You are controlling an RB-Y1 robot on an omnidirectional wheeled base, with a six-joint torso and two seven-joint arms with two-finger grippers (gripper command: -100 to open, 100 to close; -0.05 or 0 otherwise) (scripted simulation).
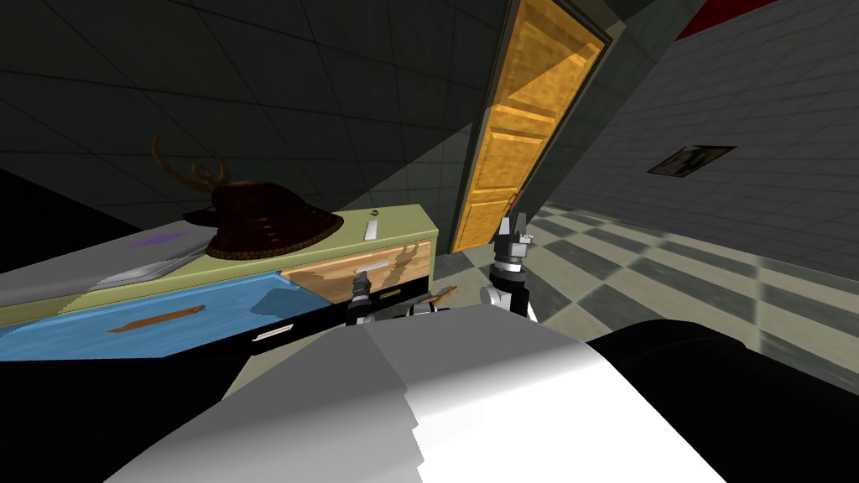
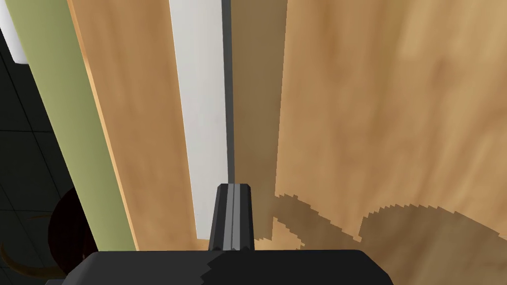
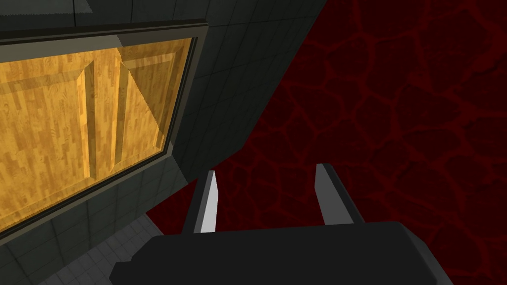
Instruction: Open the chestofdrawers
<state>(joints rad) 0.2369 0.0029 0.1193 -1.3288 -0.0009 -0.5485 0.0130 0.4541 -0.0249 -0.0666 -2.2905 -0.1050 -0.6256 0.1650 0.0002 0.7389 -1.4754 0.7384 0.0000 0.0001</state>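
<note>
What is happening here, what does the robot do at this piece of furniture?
The robot stands close to a chest of drawers with a green top. Its left claw is shut, fingers together, right beside the white handle of a wooden drawer front, not around it. The right claw is open, raised near an orange door. A dark helmet sits on the chest.

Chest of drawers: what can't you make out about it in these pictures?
Head view: the chest of drawers has its left end cut off by the picture's edge, and the dark helmet hides part of its top.
Left wrist view: whether the shut left gripper touches the white handle, because the gripper itself covers that spot.
</note>
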